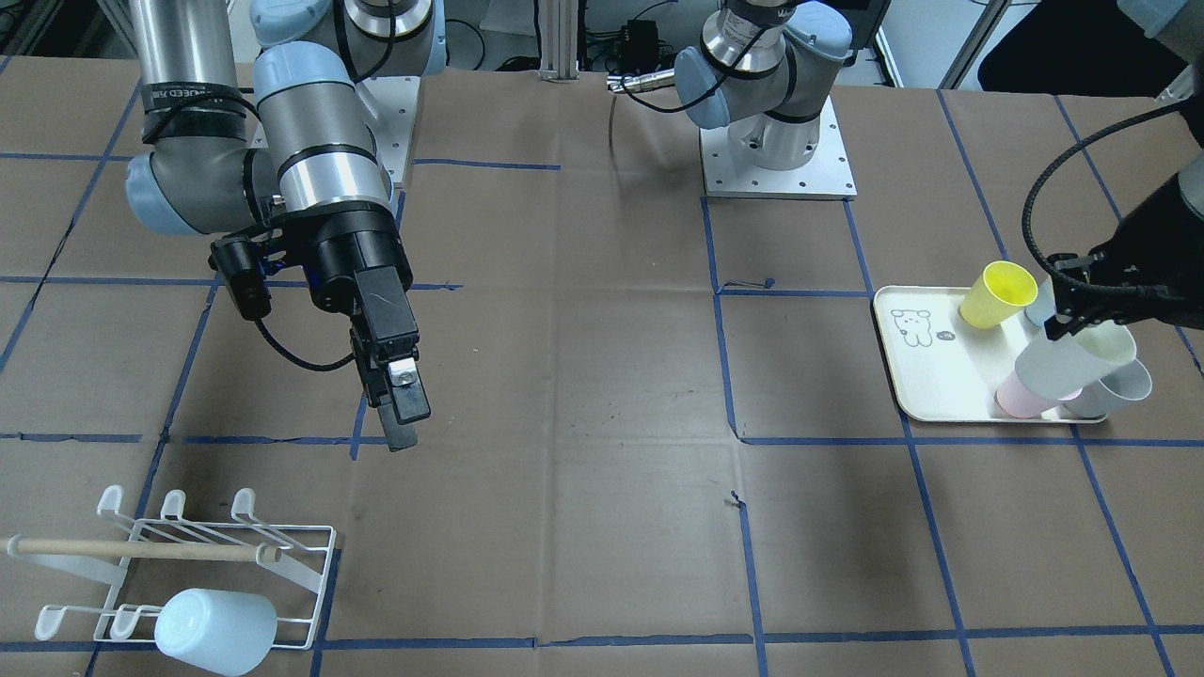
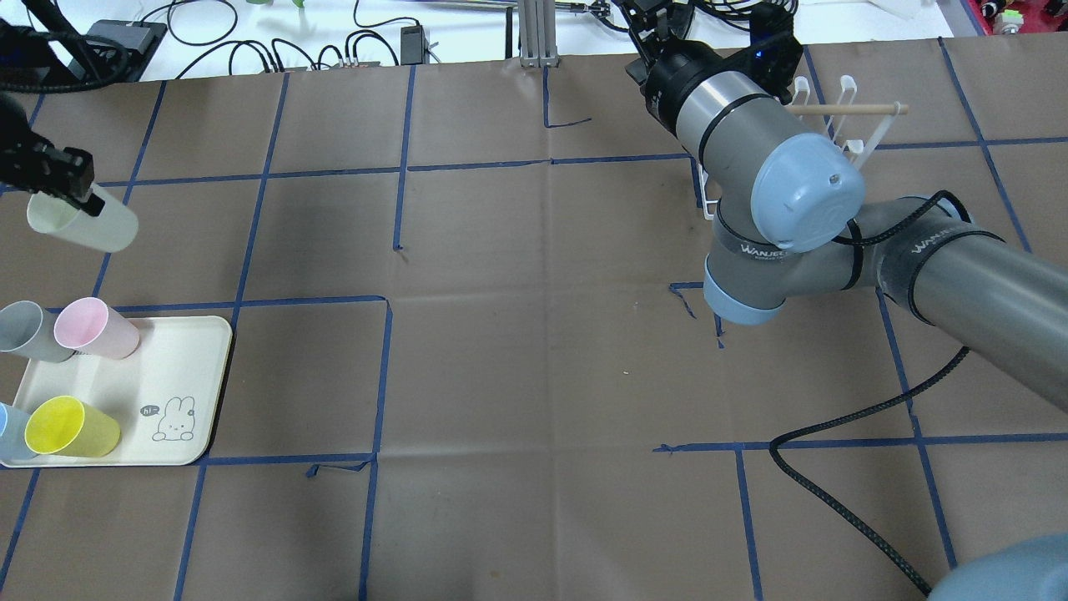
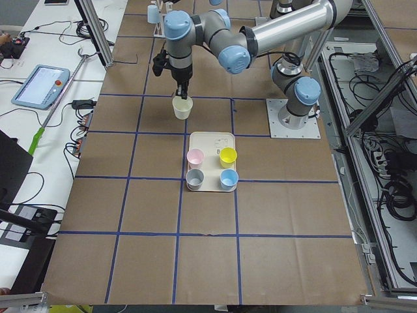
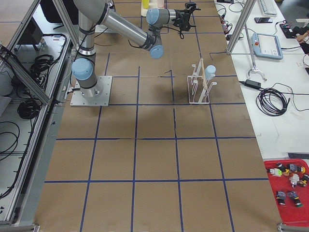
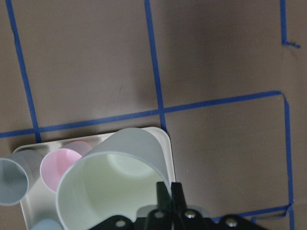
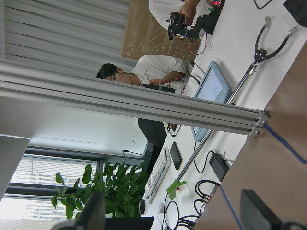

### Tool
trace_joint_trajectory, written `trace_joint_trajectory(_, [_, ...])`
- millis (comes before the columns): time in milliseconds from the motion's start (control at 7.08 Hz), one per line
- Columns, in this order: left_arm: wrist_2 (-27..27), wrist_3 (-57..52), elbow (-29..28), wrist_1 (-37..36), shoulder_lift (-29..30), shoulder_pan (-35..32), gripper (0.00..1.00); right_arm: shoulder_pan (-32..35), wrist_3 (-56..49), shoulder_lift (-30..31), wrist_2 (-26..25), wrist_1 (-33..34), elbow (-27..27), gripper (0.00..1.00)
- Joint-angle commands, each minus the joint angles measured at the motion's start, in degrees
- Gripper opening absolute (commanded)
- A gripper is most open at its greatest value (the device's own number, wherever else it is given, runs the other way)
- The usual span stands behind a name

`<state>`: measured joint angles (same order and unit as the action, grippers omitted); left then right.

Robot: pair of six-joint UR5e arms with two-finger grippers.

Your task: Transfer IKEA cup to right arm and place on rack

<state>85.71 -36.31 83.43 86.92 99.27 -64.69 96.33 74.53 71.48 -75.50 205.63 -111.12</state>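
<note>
IKEA cup (image 2: 83,225), pale green, is shown lifted off the table just beside the tray (image 2: 167,367), clear of the four cups on it. It is pinched at the rim by the left gripper (image 5: 171,194), whose jaws are closed on the cup wall, and it hangs tilted below the fingertips. The right gripper (image 1: 403,418) is seen spread wide and empty, well apart from the cup across the table and near the rack (image 1: 141,550) (one pale cup is already hung there). The carry toward the hand-over is judged to be the step in hand. Next, the cup would need to be brought to mid-table with its body offered for the right gripper to close on.
</note>
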Motion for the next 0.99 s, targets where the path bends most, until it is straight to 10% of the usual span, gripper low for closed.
trace_joint_trajectory(0, [-17.13,-5.13,-5.21,-2.87,3.82,-2.2,0.0,0.0,0.0,-0.02,0.0,0.03,-0.32,1.0])
trace_joint_trajectory(848, [-56.13,-12.47,14.53,-43.43,5.13,-6.23,0.0,0.0,0.0,-0.02,0.0,0.03,-1.11,1.0])
